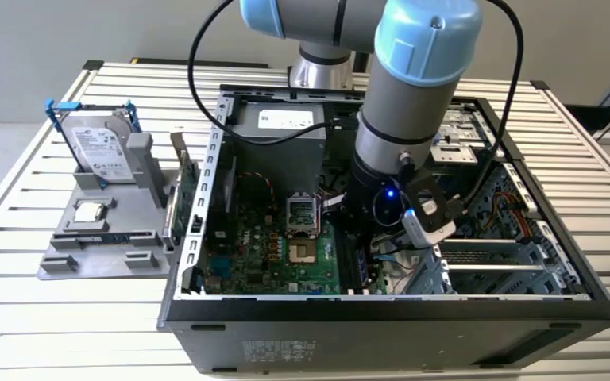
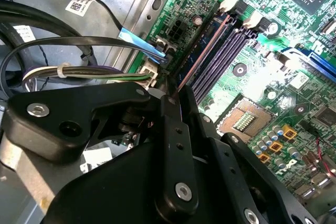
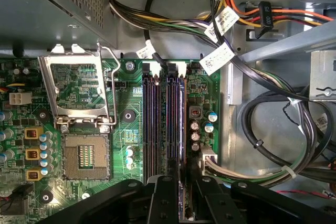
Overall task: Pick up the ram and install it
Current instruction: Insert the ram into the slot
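The gripper (image 2: 176,129) looks like smooth, matt black plastic with shiny metal screws. The computer case (image 1: 390,305) is dull grey metal. The motherboard (image 3: 126,145) is glossy green.

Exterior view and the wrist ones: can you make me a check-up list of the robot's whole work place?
Surface: white slatted table, with the open computer case on it.
Job's things: the ram stands edge-on along the purple slots, just ahead of the gripper.
Clutter: hard drive upright on a grey stand, outside the case.
Grippers: gripper low inside the case, over the motherboard.
Cables: bundled wires beside the board.
Surroundings: plain wall.
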Action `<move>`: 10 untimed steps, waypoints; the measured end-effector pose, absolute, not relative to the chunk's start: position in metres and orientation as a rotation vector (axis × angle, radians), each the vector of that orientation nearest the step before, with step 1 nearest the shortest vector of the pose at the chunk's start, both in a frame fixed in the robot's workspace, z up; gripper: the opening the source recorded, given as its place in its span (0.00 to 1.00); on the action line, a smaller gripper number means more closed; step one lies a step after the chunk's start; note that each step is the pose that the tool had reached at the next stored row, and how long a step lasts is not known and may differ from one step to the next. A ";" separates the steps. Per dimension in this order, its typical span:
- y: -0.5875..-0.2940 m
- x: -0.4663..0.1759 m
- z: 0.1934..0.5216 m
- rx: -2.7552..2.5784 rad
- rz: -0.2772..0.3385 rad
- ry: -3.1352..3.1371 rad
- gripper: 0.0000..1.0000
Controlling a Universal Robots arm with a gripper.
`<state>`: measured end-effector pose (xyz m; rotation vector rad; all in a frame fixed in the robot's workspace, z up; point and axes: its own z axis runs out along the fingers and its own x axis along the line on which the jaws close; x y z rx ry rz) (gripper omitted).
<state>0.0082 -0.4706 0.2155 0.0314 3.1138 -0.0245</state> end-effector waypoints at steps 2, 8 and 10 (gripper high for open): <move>-0.471 0.008 0.217 0.031 -0.024 3.114 1.00; -0.471 0.008 0.226 0.031 -0.025 3.114 1.00; -0.471 0.008 0.230 0.032 -0.025 3.114 1.00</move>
